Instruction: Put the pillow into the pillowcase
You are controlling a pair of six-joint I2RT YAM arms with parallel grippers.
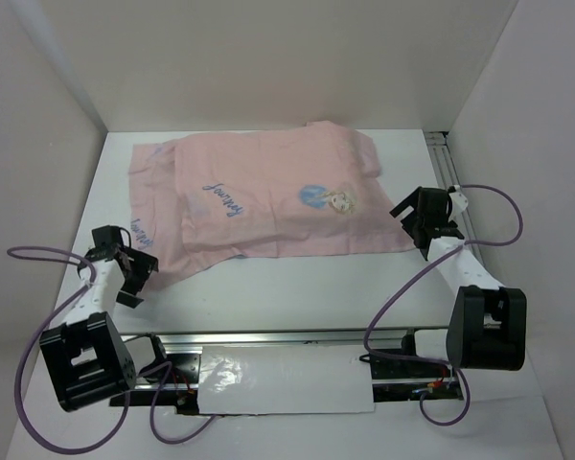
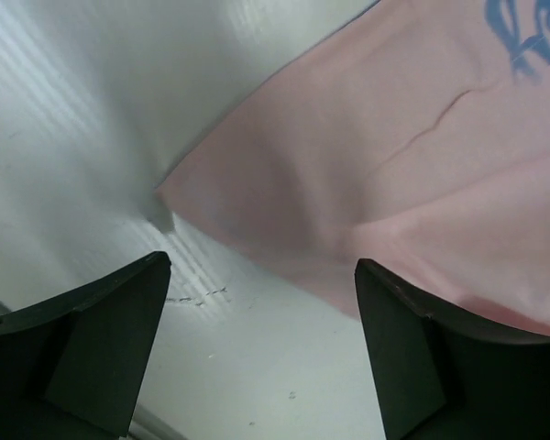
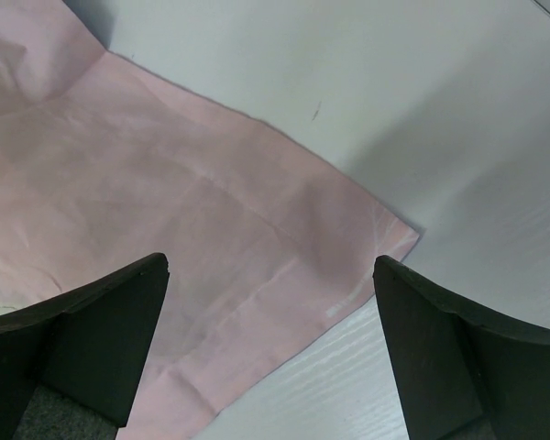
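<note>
Pillowcase (image 1: 268, 201) flat btwn L gripper (image 1: 137, 267) & R gripper (image 1: 412, 222), prob. untouched.

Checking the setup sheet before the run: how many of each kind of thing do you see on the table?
pillowcase, pink: 1
pincers, both open, left pincer and right pincer: 2
pillow: 0 in view
Total: 3

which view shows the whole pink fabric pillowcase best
The top external view: the thin pale pink fabric pillowcase lies there whole, with its blue lettering and cartoon figure. The left wrist view shows only one corner and a bit of blue lettering; the right wrist view only a plain corner.
</note>
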